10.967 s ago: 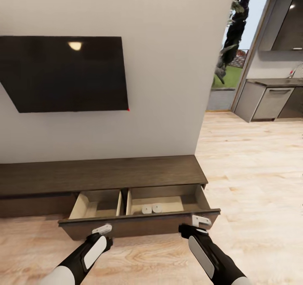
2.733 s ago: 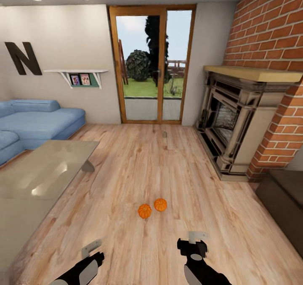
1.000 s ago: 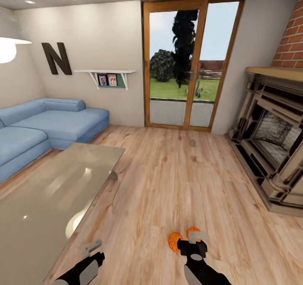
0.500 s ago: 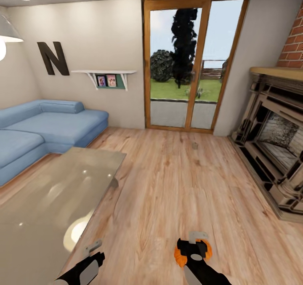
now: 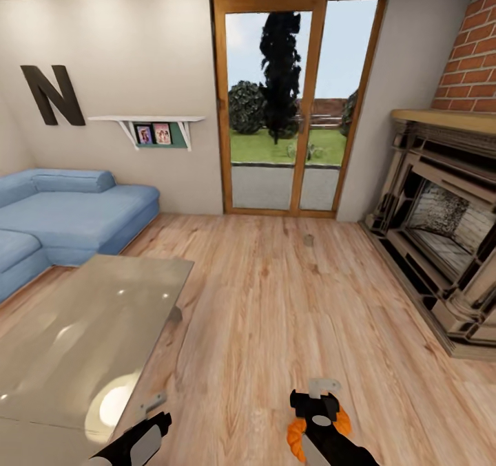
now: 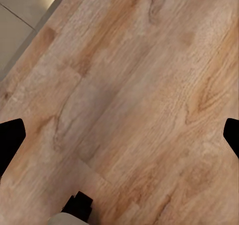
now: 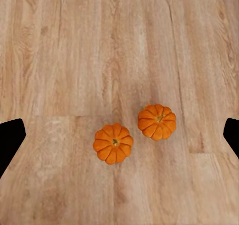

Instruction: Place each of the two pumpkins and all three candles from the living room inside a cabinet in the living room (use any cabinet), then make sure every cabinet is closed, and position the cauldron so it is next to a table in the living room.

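The living room's wood floor [image 5: 275, 294] runs ahead to a glazed door [image 5: 296, 104], with a blue sofa [image 5: 62, 215] and a glass-topped table [image 5: 83, 335] on the robot's left and a fireplace [image 5: 441, 225] on its right. No cabinet, candle or cauldron is in sight here, so progress on those items cannot be judged. The two pumpkins [image 7: 113, 143] [image 7: 157, 121] sit side by side on the bare floor, near each other but apart; both remain to be stowed. The right gripper [image 5: 324, 387] hangs directly above them, fingers spread wide with nothing between, not yet lowered. The left gripper [image 5: 153, 405] is likewise spread and empty, over plain floor beside the table edge. Assessment: pumpkin collection is at the approach step only.
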